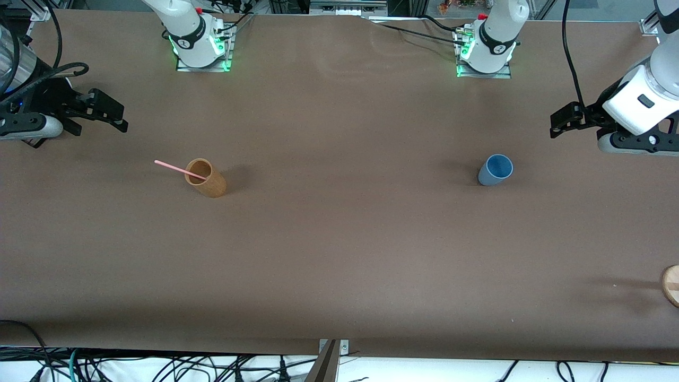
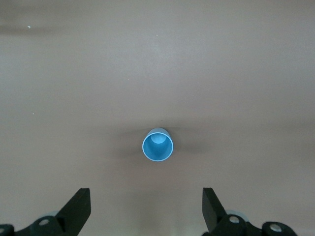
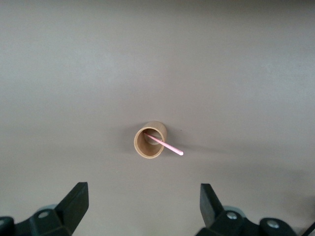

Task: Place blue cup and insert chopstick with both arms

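The blue cup (image 1: 496,170) stands upright and empty on the brown table toward the left arm's end; it also shows in the left wrist view (image 2: 158,145). The pink chopstick (image 1: 179,170) leans in a tan wooden cup (image 1: 206,178) toward the right arm's end, its upper half sticking out over the rim; both show in the right wrist view, the chopstick (image 3: 167,145) and the wooden cup (image 3: 149,140). My left gripper (image 1: 559,123) (image 2: 146,197) hangs open and empty above the table beside the blue cup. My right gripper (image 1: 118,115) (image 3: 142,195) hangs open and empty beside the wooden cup.
A round wooden piece (image 1: 672,285) lies at the table's edge at the left arm's end, nearer to the front camera. Cables hang along the table's near edge. Bare brown table (image 1: 350,212) lies between the two cups.
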{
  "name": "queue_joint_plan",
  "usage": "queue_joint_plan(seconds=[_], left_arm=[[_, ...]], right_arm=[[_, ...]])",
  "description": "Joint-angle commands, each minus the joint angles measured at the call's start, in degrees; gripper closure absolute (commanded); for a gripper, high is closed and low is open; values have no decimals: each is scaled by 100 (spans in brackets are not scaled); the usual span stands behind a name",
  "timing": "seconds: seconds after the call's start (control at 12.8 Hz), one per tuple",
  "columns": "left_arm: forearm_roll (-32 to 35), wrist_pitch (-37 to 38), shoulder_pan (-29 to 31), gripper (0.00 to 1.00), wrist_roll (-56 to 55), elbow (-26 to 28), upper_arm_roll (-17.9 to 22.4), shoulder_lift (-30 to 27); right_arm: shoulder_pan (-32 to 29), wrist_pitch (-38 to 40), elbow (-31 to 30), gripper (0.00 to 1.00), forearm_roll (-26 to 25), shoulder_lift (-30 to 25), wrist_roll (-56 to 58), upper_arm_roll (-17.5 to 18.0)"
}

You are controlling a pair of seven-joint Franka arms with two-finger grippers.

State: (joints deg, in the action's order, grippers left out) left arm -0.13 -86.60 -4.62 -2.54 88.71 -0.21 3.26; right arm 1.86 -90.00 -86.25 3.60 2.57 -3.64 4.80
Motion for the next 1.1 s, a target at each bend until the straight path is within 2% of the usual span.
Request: queue_joint_plan(seconds=[0.0, 0.47, 1.02], left_arm=[[-13, -59, 14, 0, 70, 15, 4, -10], [22, -59, 5, 0, 70, 15, -14, -10], [-57, -59, 22, 0, 52, 15, -5, -19]], right_arm=[[-28, -9, -138, 0, -61, -134, 74, 21], [-19, 35, -155, 0, -70, -143, 74, 29], [-28, 9, -445, 0, -79, -248, 65, 29]])
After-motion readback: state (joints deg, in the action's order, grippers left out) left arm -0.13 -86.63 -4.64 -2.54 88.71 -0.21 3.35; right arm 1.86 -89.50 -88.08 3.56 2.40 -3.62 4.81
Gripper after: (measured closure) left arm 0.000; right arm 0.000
